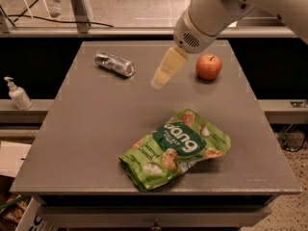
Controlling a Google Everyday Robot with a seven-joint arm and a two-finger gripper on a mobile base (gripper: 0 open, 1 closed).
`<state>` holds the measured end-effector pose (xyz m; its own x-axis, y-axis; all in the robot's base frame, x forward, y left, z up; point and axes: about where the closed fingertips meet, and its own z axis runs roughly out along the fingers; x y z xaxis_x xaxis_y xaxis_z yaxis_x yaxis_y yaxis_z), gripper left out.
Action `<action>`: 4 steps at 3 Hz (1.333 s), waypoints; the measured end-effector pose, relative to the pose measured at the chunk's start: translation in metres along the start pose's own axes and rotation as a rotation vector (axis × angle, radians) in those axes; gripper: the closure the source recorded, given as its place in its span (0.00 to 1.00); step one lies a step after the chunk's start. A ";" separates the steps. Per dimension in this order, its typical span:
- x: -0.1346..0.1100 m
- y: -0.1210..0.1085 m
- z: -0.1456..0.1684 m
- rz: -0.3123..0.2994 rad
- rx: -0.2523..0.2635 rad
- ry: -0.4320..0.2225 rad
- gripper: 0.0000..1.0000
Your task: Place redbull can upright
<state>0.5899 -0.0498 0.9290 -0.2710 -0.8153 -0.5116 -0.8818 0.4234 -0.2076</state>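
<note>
I log a red apple (209, 66) at the table's (91, 134) far right, near the tool (161, 78) hanging above the far middle. Green snack bag (175, 148) lies flat toward the front. Pump bottle (18, 94) stands upright on the left ledge (33, 105).

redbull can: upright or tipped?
Tipped. The redbull can lies on its side on the table, long axis roughly left-right. The hand hangs to its right, not touching it.
</note>
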 end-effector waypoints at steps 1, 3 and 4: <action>-0.023 -0.002 0.036 0.020 -0.021 -0.032 0.00; -0.056 -0.023 0.099 0.047 -0.037 -0.041 0.00; -0.070 -0.033 0.127 0.058 -0.048 -0.018 0.00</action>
<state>0.6873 0.0432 0.8656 -0.3156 -0.7823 -0.5370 -0.8825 0.4500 -0.1369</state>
